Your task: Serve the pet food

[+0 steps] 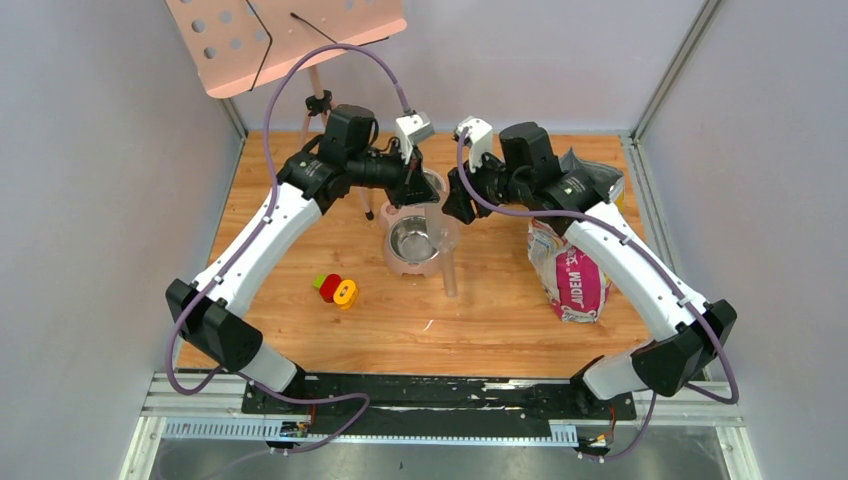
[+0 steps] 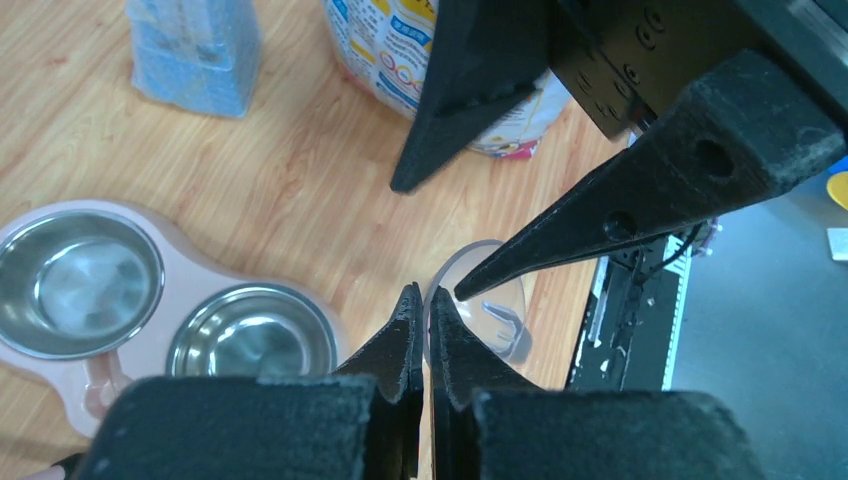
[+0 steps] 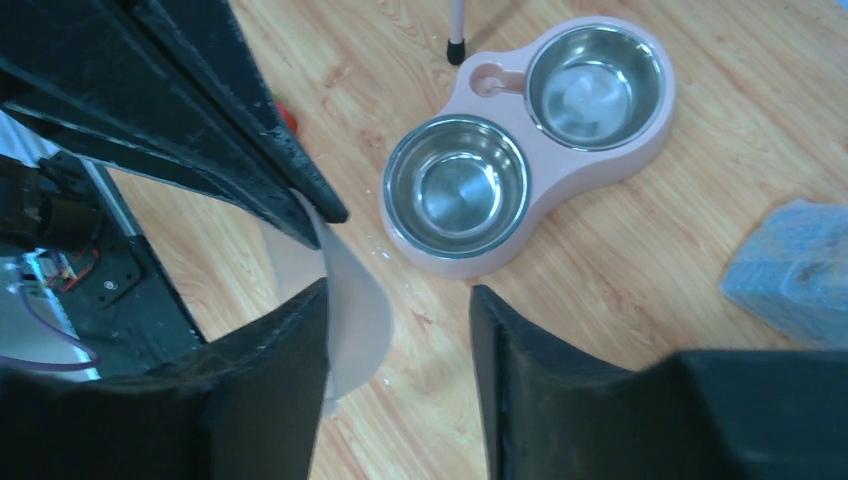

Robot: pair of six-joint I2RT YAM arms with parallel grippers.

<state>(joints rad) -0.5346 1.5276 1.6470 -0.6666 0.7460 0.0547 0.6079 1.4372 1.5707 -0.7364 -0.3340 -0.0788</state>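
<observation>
No pet food shows in any view. The pink feeder [image 1: 405,262] holds two steel bowls, and both are empty in the right wrist view [image 3: 457,190]. My left gripper [image 1: 418,192] is shut on the rim of a clear plastic cup [image 1: 446,255] and holds it beside the feeder; the left wrist view shows the pinch [image 2: 422,296] on the cup [image 2: 495,320]. My right gripper [image 1: 456,205] is open [image 3: 398,290] right at the cup [image 3: 350,300], which lies along its left finger. The printed food bag [image 1: 570,272] lies at the right.
A red-and-yellow toy [image 1: 337,290] lies left of the feeder. A bluish-grey packet [image 2: 195,50] sits right of the feeder, behind the right arm. A thin stand leg [image 3: 456,30] stands left of the feeder. Grey walls close both sides.
</observation>
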